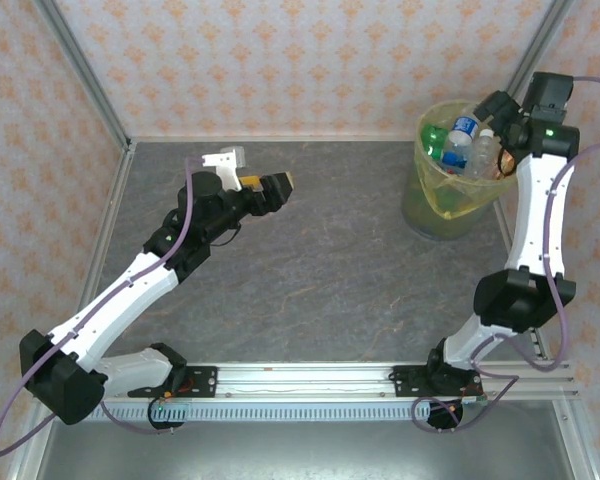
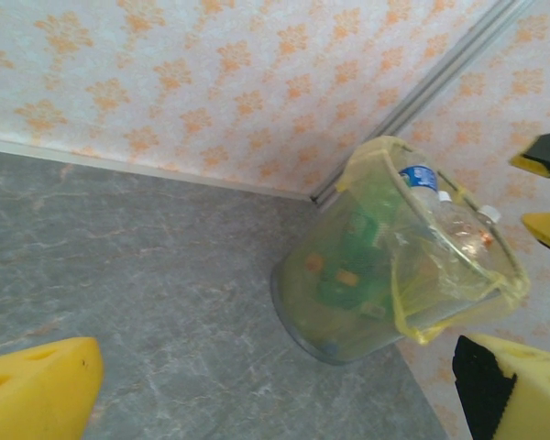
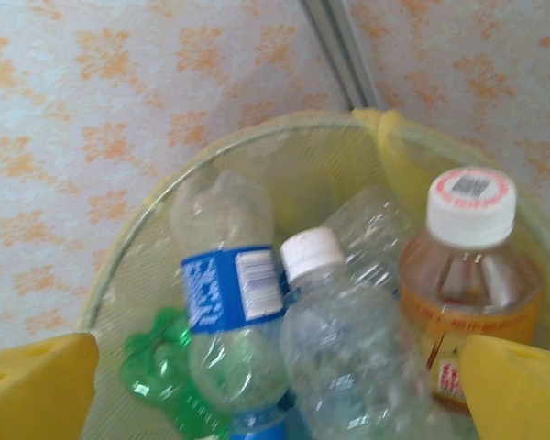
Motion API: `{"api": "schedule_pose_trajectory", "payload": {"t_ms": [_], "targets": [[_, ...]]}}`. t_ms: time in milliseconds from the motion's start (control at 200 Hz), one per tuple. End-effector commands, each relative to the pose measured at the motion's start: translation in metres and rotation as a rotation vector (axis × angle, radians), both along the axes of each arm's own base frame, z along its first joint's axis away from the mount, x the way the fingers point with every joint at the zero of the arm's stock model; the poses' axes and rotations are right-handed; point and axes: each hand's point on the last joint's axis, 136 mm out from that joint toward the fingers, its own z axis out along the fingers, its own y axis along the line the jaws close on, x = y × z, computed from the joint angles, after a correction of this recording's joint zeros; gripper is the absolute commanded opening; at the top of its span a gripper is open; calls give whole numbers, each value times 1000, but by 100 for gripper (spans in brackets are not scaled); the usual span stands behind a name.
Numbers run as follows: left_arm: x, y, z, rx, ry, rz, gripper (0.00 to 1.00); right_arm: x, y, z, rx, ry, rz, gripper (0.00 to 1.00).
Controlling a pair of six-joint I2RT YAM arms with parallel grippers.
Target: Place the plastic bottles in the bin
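Right tool [image 3: 275,394]: gaped wide, gripped nothing, hovered just above the bin [image 3: 257,128]. Directly beneath, plastic bottles [image 3: 229,284] heaped inside: clear bottle [image 3: 348,348] slanted cap-up toward the wall, amber bottle [image 3: 467,275] upright by the right pad. Left tool [image 2: 275,403]: gaped too, well off, over grey marbled table [image 1: 330,270]. Orange-patterned wallpaper [image 1: 280,60] behind.

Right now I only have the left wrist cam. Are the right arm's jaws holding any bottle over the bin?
Observer: No. Right gripper: jaws wide open above the bin, gripping nothing.
Operator: What's topmost in there?
Observer: A clear white-capped bottle, nearest the camera, between a blue-labelled bottle and an orange-labelled bottle.
Operator: And my arm?
Observer: Top view: left gripper over the table's far part, left of centre, apart from the bin.
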Motion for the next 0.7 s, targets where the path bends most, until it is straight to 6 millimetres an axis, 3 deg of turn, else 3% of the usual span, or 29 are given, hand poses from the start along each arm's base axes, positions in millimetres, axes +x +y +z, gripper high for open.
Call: {"api": "schedule_pose_trajectory", "payload": {"t_ms": [0,100,245,541,696], "targets": [[-1,28,7,64,-30,128,99,-9,34,43,-5,-193,87,100],[3,52,-2,96,-13,224,99,-20,63,47,-19,-261,156,100],[3,96,-26,143,34,378,99,-41,111,34,-55,-325,263,100],[-19,177,-91,309,137,647,99,-88,193,-43,-117,-367,428,100],[-35,205,-118,373,135,747,99,-107,199,-99,-164,-368,433,100]]}}
